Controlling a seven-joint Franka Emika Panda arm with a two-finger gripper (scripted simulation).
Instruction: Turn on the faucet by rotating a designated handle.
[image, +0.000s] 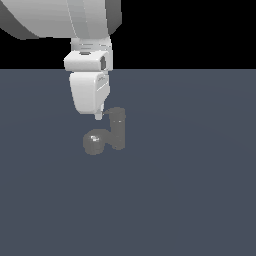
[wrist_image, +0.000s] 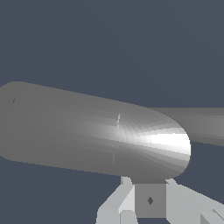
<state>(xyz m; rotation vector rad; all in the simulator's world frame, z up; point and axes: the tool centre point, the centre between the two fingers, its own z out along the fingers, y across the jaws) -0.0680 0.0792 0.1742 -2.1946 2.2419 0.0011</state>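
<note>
Evidently the small dull grey metallic faucet (image: 112, 134), rigid and smooth, stands mid-tabletop, spout toward the exterior view's left. Its thin grey lever handle (image: 111, 111) suits a push near its tip. The white claw (image: 99, 117) hangs just beside it; its opening cannot be told. Slate-blue tabletop (image: 200, 200) offers room rightward.

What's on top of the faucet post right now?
The tool hangs beside the top of the faucet post. The thin handle there is barely discernible, largely hidden by the tool. Contact cannot be confirmed.
</note>
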